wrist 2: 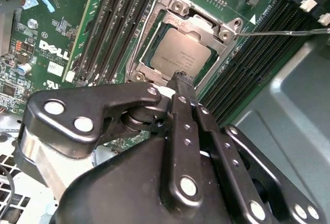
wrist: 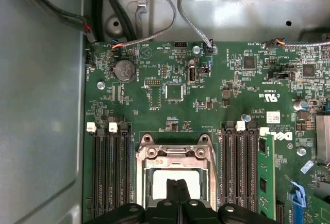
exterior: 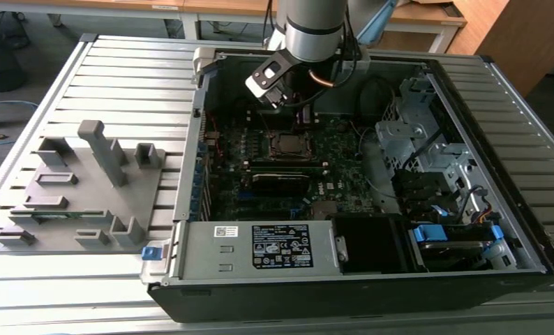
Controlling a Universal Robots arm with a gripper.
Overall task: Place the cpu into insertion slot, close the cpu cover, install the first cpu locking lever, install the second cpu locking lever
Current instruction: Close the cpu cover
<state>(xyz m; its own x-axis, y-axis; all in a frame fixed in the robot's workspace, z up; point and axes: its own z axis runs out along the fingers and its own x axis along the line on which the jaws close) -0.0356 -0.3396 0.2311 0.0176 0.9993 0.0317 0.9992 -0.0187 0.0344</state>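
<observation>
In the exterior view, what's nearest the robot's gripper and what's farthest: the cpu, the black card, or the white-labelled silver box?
From the gripper:
1. cpu, right by its tip.
2. black card, mid-board, beyond the cpu.
3. silver box, along the case wall nearest the camera.

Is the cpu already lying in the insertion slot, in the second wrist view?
Yes, the cpu lies flat inside the insertion slot, with its metal top facing up.

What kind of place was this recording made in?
Probably a robotics lab or workshop bench: an open computer case sits on a slatted metal table, with a grey parts fixture laid out beside it.
</observation>
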